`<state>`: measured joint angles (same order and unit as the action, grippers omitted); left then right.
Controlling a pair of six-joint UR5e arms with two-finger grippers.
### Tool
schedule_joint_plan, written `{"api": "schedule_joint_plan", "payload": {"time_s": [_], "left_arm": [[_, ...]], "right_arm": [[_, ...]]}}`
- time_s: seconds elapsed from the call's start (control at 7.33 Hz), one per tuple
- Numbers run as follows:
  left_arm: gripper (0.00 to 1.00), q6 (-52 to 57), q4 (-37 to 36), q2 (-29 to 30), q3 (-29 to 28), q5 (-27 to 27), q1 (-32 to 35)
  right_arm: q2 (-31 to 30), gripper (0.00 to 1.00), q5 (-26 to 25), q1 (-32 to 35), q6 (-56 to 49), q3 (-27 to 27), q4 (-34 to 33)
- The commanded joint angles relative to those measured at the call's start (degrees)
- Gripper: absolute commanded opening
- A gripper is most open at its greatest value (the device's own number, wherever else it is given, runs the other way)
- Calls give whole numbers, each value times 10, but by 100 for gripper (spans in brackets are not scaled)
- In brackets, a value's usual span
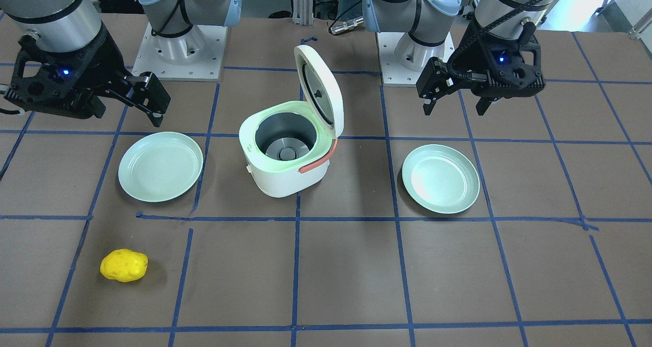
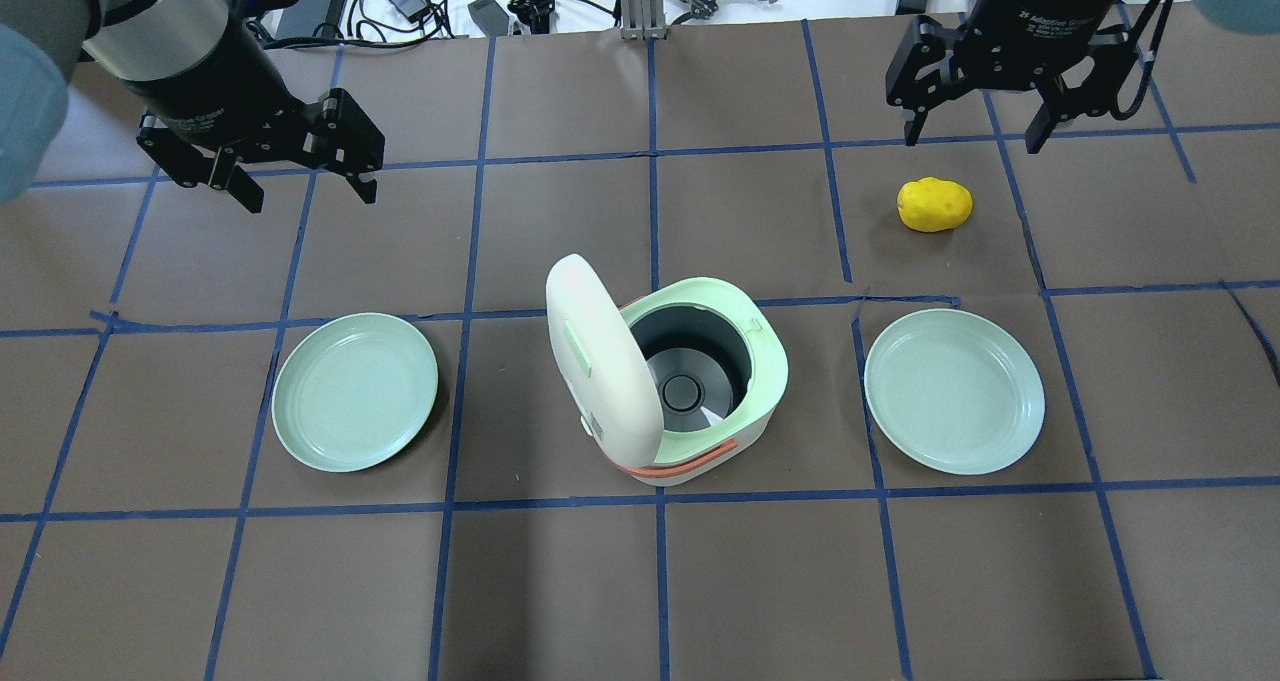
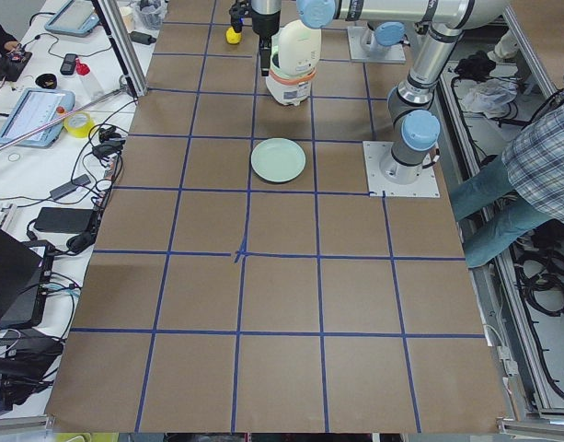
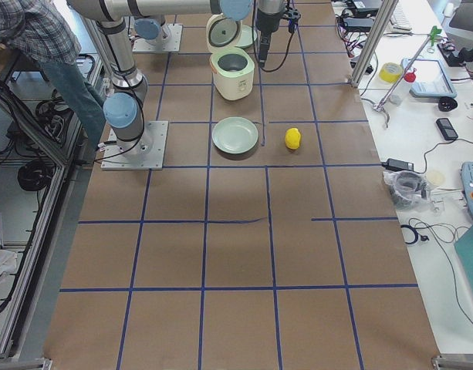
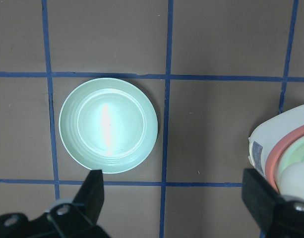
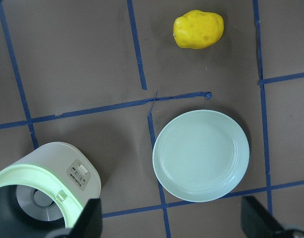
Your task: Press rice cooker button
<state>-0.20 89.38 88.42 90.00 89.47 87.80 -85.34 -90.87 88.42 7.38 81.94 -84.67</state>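
Note:
The white and pale green rice cooker (image 2: 742, 408) stands mid-table with its lid (image 2: 598, 361) swung up and the inner pot empty. Its button panel (image 6: 78, 173) shows on the white front wall in the right wrist view. My left gripper (image 2: 308, 197) is open and empty, hovering above the table beyond the left plate, well away from the cooker (image 1: 285, 181). My right gripper (image 2: 973, 141) is open and empty, high above the table past the yellow potato. In the left wrist view the cooker (image 5: 283, 144) sits at the right edge.
Two pale green plates flank the cooker, one on the left (image 2: 355, 391) and one on the right (image 2: 954, 391). A yellow potato (image 2: 934, 204) lies beyond the right plate. Blue tape lines grid the brown table. A person (image 3: 530, 180) stands beside the robot's base.

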Motion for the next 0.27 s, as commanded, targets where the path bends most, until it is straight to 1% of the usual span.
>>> {"api": "schedule_joint_plan", "payload": {"time_s": [0.0,0.14], "left_arm": [[100,-1,0,0,0,0,0],[100,0,0,0,0,0,0]], "right_arm": [[0,100,-1,0,0,0,0],[0,100,-1,0,0,0,0]]}}
